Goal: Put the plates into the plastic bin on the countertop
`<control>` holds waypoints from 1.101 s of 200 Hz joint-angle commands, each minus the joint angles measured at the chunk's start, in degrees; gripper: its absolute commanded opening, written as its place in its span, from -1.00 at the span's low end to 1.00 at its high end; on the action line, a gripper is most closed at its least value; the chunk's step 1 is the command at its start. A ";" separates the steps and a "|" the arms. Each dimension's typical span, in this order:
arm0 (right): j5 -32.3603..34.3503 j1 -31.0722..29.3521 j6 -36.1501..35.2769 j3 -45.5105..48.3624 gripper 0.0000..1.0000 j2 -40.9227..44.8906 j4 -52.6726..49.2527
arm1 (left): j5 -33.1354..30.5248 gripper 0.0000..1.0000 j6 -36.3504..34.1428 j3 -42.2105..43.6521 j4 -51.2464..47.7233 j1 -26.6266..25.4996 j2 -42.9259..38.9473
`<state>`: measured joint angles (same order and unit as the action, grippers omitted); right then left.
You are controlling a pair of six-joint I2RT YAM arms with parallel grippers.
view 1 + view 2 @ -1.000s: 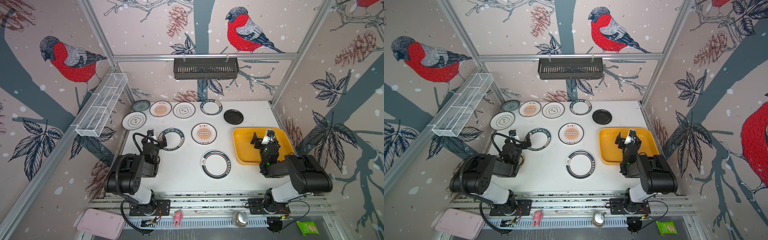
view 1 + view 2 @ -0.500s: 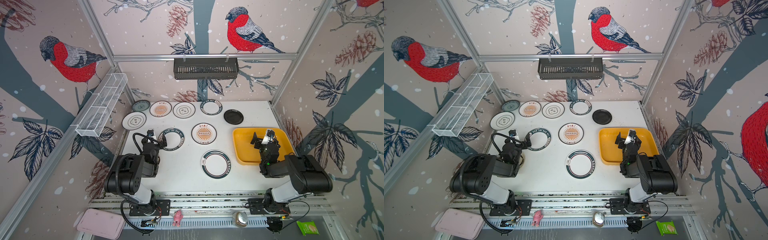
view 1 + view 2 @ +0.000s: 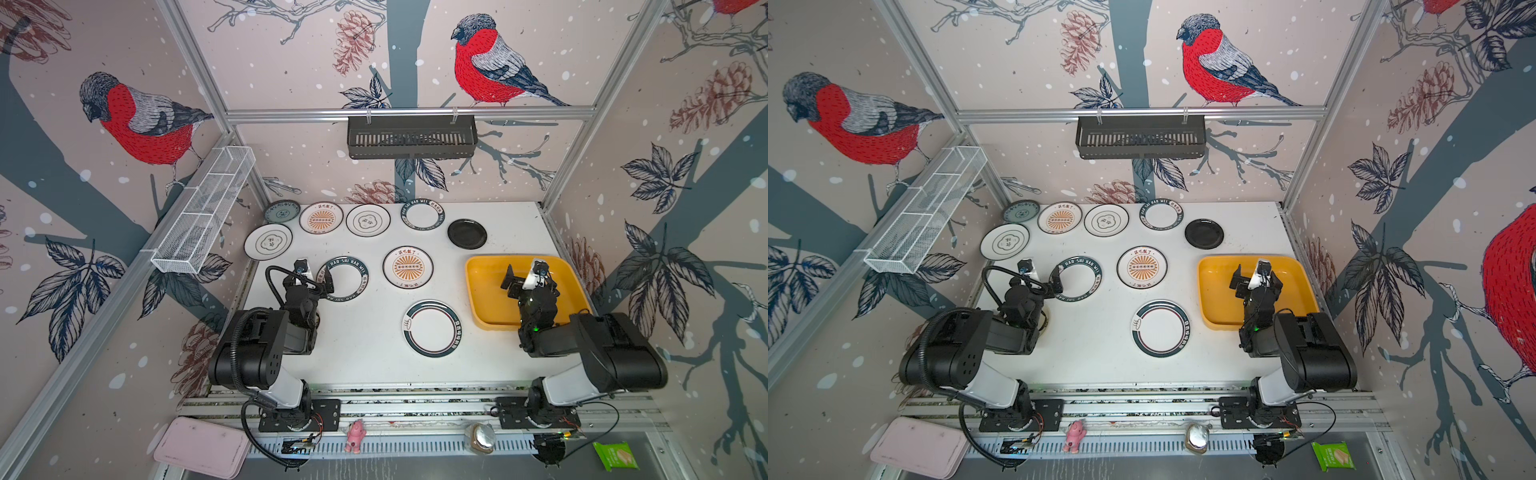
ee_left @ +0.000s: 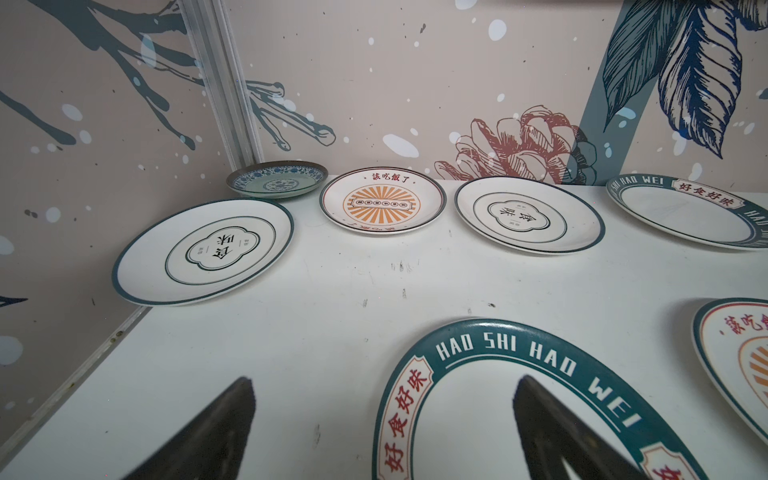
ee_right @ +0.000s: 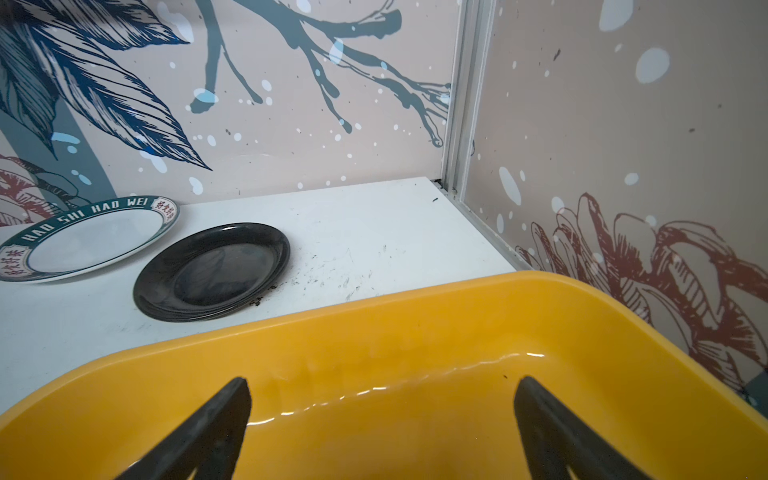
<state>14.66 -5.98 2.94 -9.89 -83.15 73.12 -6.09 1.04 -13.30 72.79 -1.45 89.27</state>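
Nothing has moved: your left gripper (image 3: 314, 275) hangs wide above the lettered plate's (image 3: 347, 280) left rim, right gripper (image 3: 523, 274) wide and empty over the bin (image 3: 473, 291) at right. All plates (image 3: 432, 328) lie outside it, so no progress yet.

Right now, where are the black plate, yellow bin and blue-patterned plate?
black plate (image 3: 467, 234), in a top view, its centre
yellow bin (image 3: 486, 291), in a top view, its bare floor
blue-patterned plate (image 4: 276, 183), left wrist view, its centre
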 commanded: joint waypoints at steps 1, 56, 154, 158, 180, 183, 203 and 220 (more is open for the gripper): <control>6.51 -6.80 -5.96 -1.68 0.99 7.77 -8.04 | 0.28 0.93 -1.07 0.22 2.58 0.04 -0.23; 5.78 -20.78 22.97 -15.30 0.99 31.53 -55.73 | -0.37 0.93 4.06 -10.34 -32.24 -0.75 -21.15; 4.61 -52.81 54.21 -8.49 0.99 37.22 -46.89 | 25.73 0.93 40.31 -14.24 -42.26 -18.98 -32.77; 6.44 -54.58 55.04 -8.55 0.99 36.09 -46.23 | 25.02 0.93 40.73 -14.10 -42.51 -20.48 -33.38; 13.21 -62.02 57.10 -10.31 0.99 29.25 -42.60 | 23.41 0.93 43.48 -15.62 -48.45 -26.06 -35.83; 13.92 -62.85 57.49 -10.63 0.99 28.46 -42.06 | 23.33 0.93 44.10 -15.95 -49.26 -26.72 -35.98; 14.47 -65.21 52.66 -11.51 0.99 24.13 -33.76 | 22.69 0.93 44.39 -17.74 -52.05 -31.53 -37.51; 13.83 -64.28 51.12 -13.77 0.99 24.83 -37.52 | 21.43 0.93 44.59 -16.52 -49.22 -34.10 -38.38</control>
<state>25.34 -70.61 56.84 -21.10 -58.46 31.00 16.64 43.16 -30.22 23.22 -33.01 51.96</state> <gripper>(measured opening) 0.996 0.964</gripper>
